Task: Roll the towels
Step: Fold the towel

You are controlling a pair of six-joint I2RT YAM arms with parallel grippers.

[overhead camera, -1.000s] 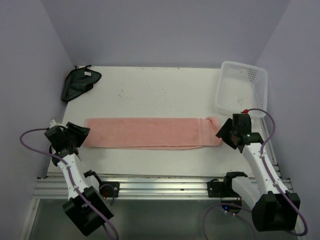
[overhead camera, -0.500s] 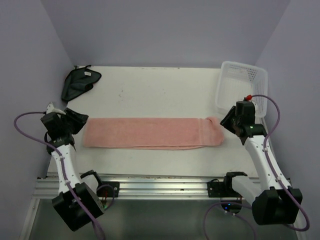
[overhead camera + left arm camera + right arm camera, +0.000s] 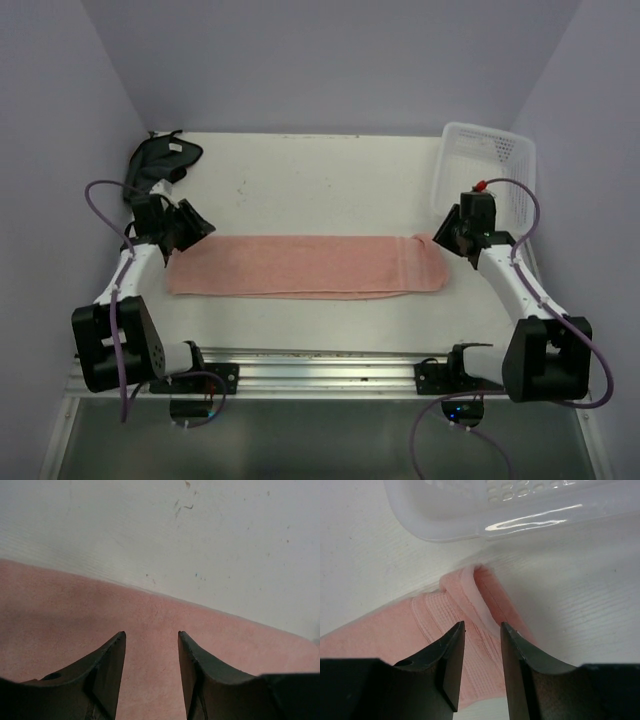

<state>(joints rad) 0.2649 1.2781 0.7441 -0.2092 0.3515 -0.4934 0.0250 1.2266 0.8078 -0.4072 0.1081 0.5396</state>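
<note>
The white surface (image 3: 300, 180) carries everything, and the salmon-pink towel (image 3: 300, 265) lies flat across its middle as a long folded strip running left to right, not yet rolled. The white basket (image 3: 441, 195) stands at the far right, its near rim just beside the towel's right end. The dark cloth (image 3: 160, 165) sits bunched in the far left corner, untouched. The left gripper (image 3: 151, 635) hangs over the towel's left end, fingers spread with nothing between them. The right gripper (image 3: 482, 625) hangs over the right end, fingers parted by a narrow gap that straddles the raised hem; whether they touch it cannot be told. If they pinch only that hem, the layers may peel apart and the roll start loose or skewed. Lifting there could also knock the basket.
</note>
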